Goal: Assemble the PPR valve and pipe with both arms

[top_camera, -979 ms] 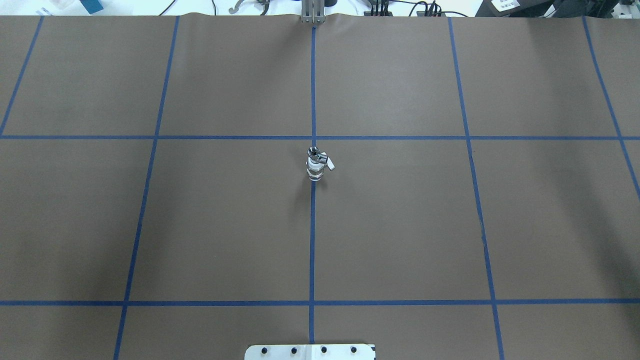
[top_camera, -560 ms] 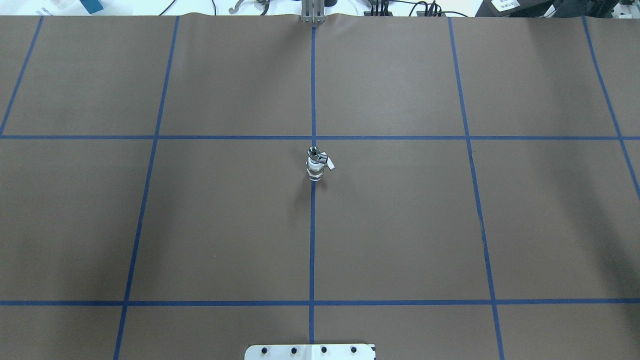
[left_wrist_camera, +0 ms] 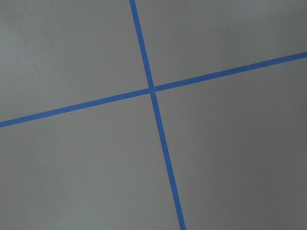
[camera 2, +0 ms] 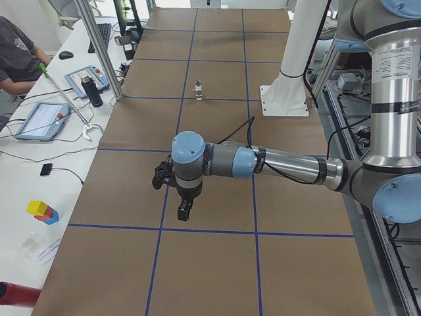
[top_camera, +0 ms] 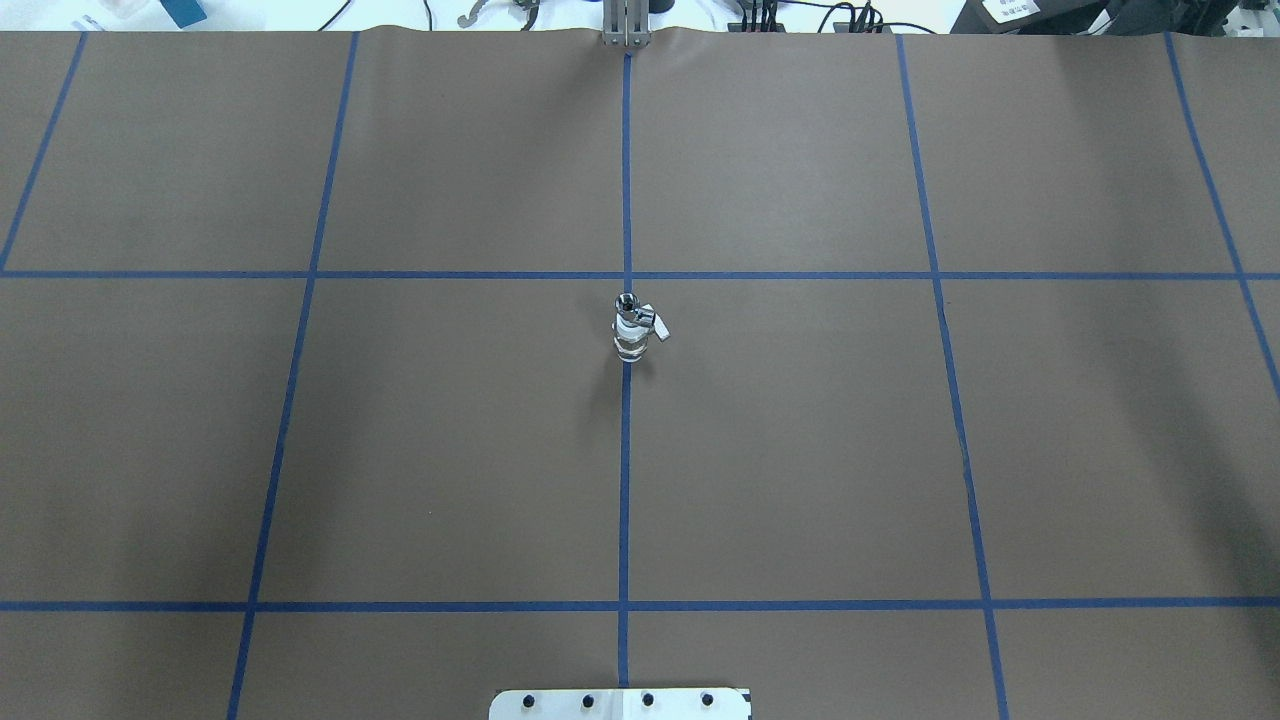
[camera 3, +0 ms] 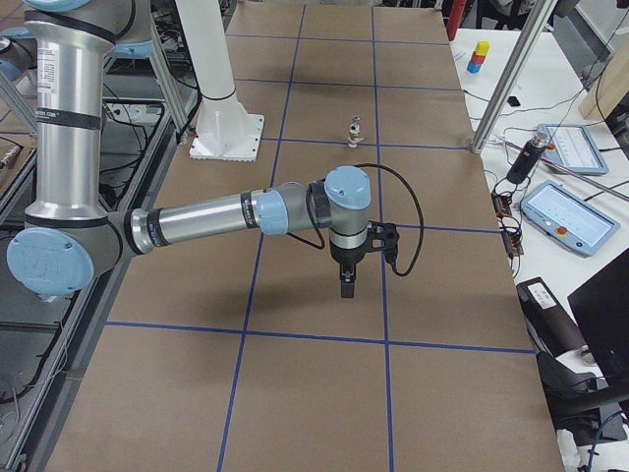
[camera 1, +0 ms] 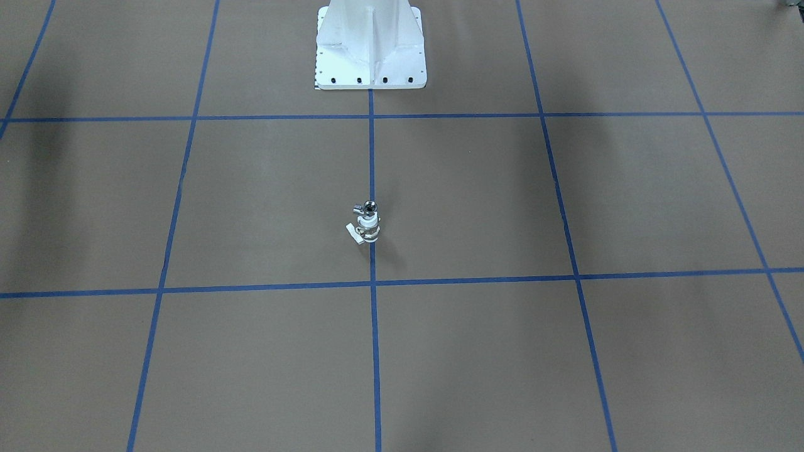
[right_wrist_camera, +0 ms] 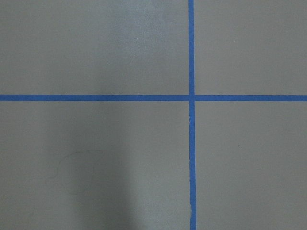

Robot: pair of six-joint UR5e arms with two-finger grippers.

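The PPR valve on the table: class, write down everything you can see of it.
The PPR valve is a small white plastic cylinder with a silvery metal band and a flat white side tab. It stands upright on the middle blue tape line of the brown table, with the shiny silver pipe seated on top. Nothing else touches it.

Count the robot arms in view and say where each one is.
2. The left arm stretches over the table's left end in the exterior left view; the right arm over its right end in the exterior right view. Neither appears overhead.
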